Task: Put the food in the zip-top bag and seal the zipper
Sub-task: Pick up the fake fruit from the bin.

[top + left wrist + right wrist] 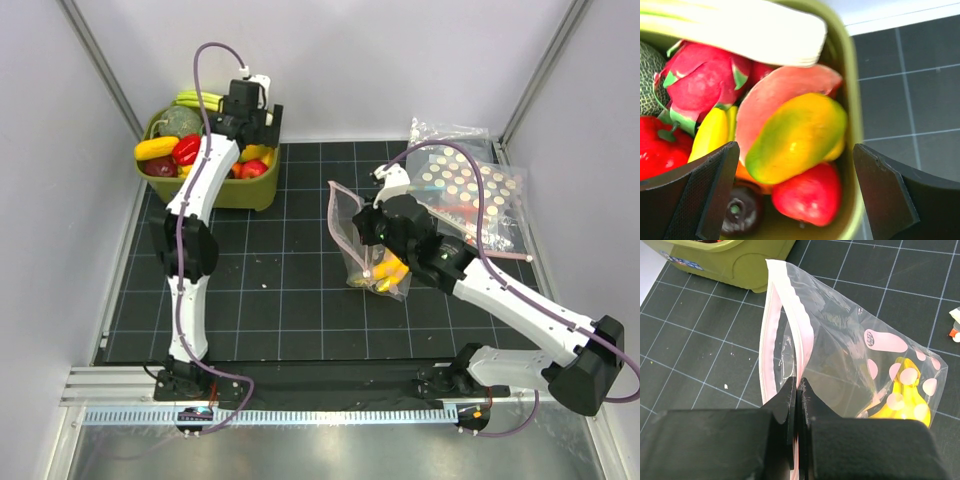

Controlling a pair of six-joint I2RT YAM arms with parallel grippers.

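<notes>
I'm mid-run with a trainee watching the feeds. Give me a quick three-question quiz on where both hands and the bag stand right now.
1. True or false: the left hand, over the green bin, is shut on a fruit.
2. The right hand is pinching: A) the zip-top bag's pink zipper edge; B) a spoon; C) the bin's rim.
3. Which food already lies inside the bag?
Key: 1 false, it is open and holds nothing. 2 A. 3 the yellow banana bunch.
</notes>
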